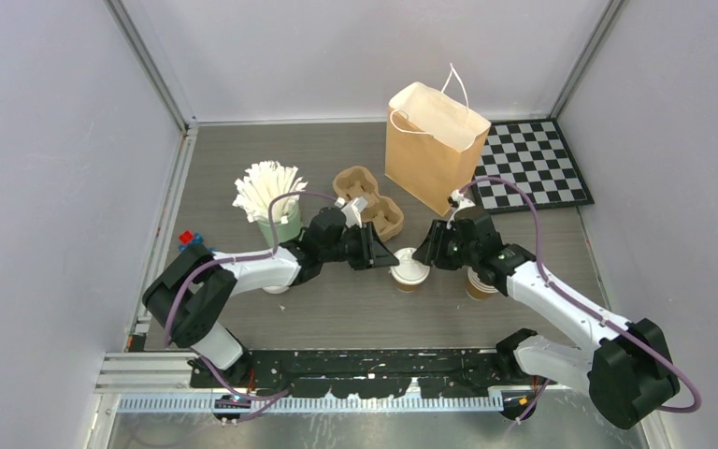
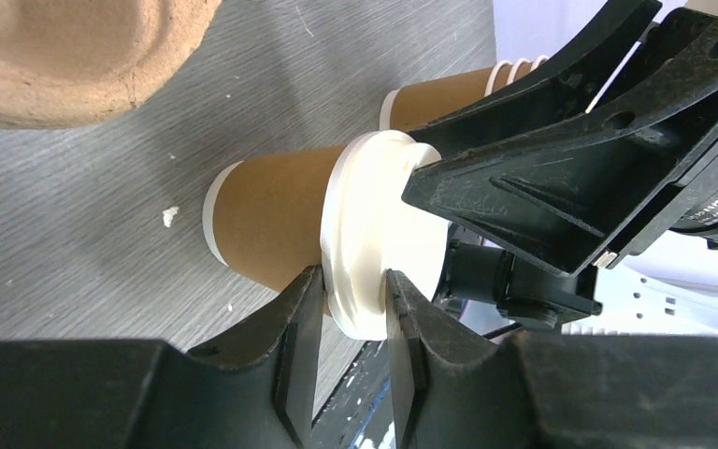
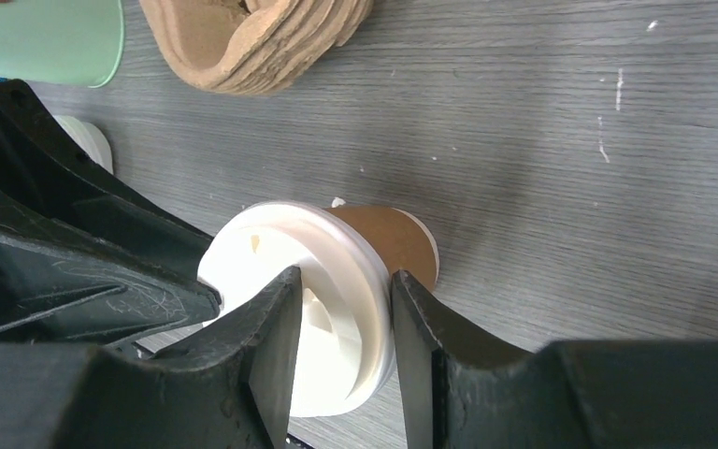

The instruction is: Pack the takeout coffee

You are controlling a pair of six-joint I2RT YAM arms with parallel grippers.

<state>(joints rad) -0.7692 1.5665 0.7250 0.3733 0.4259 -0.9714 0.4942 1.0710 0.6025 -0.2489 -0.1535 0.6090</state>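
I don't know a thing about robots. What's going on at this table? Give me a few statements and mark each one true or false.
1. The takeout coffee cup stands on the table, outside the paper bag. True.
2. The cup has no lid. False: a white lid sits on it.
3. The left gripper and the right gripper each have their fingers on either side of that lid. True.
4. The paper bag lies flat. False: it stands upright with its mouth open.
5. The green cup is empty. False: it is full of white sticks.
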